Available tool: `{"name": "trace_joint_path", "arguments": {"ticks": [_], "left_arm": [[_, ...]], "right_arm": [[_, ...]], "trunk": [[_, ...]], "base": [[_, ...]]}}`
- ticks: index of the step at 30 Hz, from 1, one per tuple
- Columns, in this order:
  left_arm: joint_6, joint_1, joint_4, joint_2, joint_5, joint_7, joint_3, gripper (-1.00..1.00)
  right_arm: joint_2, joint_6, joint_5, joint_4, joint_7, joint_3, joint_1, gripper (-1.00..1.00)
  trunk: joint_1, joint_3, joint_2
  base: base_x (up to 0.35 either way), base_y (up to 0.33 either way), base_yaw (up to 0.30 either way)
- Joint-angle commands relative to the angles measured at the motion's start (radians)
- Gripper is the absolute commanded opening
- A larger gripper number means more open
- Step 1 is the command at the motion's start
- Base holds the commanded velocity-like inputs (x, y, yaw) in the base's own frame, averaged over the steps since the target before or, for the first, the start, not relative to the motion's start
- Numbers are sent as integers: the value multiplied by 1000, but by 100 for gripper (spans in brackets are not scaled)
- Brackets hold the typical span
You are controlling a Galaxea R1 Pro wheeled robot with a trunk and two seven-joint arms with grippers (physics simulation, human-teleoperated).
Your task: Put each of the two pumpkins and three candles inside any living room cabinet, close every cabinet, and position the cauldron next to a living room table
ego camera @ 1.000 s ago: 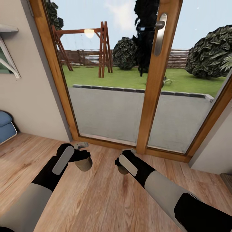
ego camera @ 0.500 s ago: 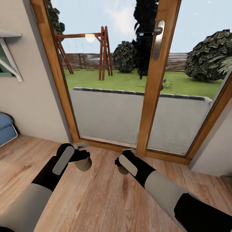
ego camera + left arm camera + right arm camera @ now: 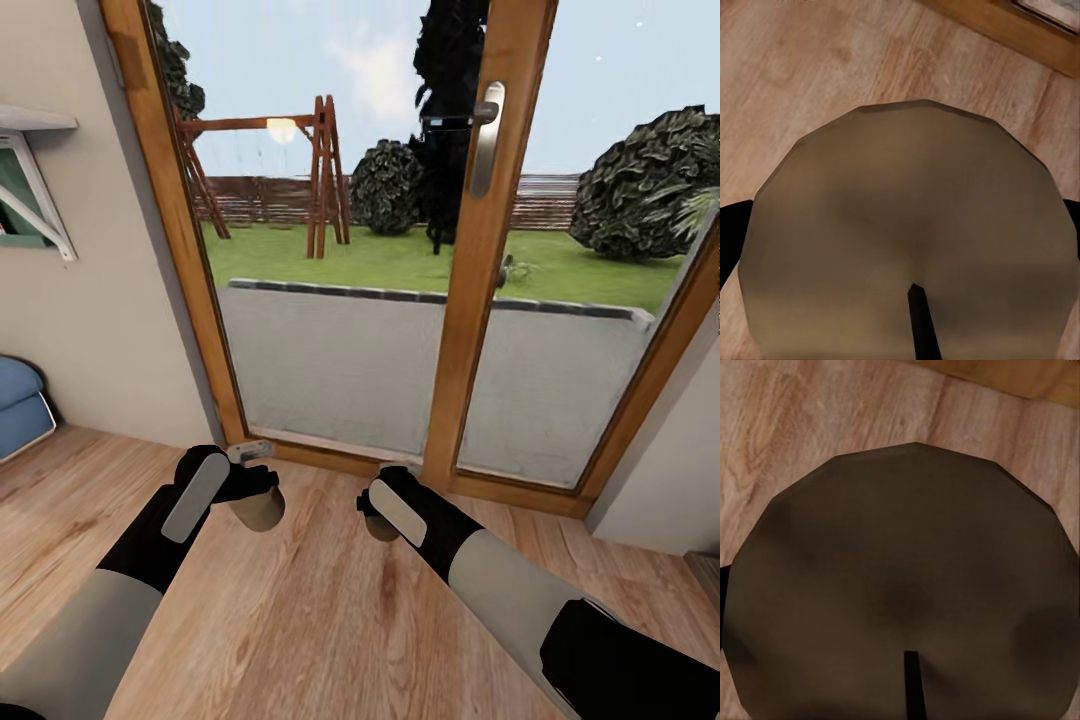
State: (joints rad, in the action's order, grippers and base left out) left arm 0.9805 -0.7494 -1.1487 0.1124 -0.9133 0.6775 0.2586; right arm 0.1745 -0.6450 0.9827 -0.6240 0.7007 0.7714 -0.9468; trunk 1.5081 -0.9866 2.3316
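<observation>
Two candles in our grippers, held above the wood floor [image 3: 300,620].
Left gripper [image 3: 262,497] clamps one candle [image 3: 260,510], right gripper [image 3: 378,510] another candle [image 3: 380,527]; wrist views reveal the wick [image 3: 921,315]; beyond, the glass door [image 3: 480,250].

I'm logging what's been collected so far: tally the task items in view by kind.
Candles: 2, one in the left tool, one in the right tool
Pumpkins: 0
Cauldron: 0
Total: 2
</observation>
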Motion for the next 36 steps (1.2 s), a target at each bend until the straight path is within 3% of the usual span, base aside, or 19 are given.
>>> {"name": "trace_joint_path", "arguments": {"ticks": [1, 36], "left_arm": [[1, -1, 1, 1, -10, 10, 2, -100], [0, -1, 29, -13, -7, 11, 2, -100]], "right_arm": [[0, -1, 7, 0, 6, 3, -1, -100], [0, 9, 7, 1, 6, 3, -1, -100]], "trunk": [[0, 1, 0], [0, 57, 0]], "base": [[0, 0, 0], [0, 0, 3]]}}
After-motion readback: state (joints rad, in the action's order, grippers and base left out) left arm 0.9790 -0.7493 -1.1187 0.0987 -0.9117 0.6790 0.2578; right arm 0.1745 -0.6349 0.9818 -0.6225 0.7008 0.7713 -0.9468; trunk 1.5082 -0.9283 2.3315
